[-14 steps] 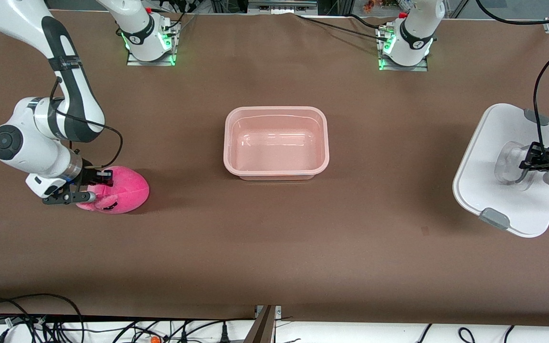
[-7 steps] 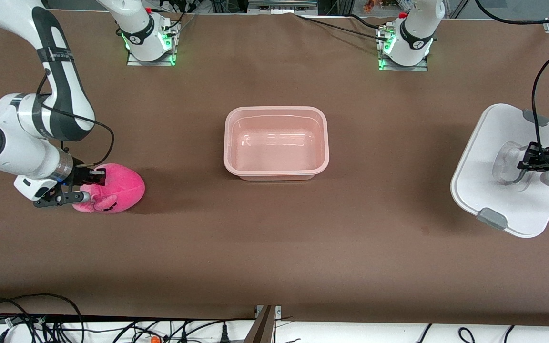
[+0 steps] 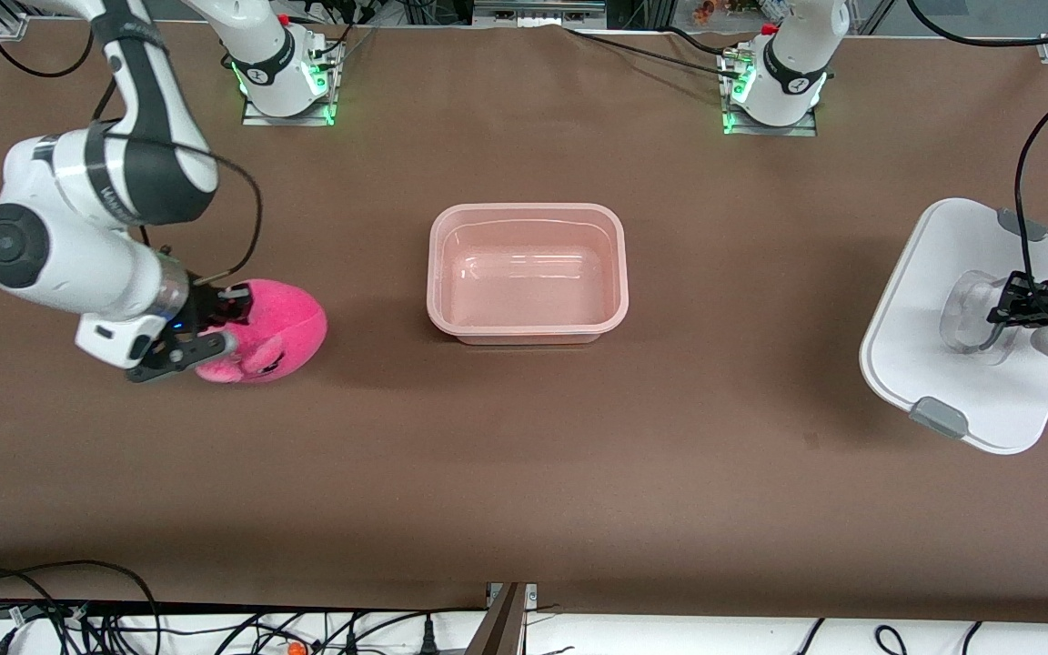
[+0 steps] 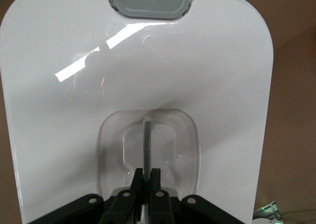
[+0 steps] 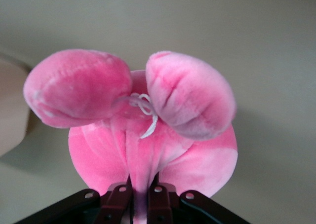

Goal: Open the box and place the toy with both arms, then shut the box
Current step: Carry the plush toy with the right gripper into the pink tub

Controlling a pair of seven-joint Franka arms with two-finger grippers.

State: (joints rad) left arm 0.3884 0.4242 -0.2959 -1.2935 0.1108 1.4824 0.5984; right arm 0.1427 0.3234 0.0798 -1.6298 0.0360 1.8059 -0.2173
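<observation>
The pink toy hangs over the tabletop toward the right arm's end, pinched by a fold of its plush in the right gripper, whose jaws are nearly closed on it. The open box sits mid-table, well apart from the toy. The white lid is at the left arm's end, where the left gripper is clamped tight on its clear handle.
</observation>
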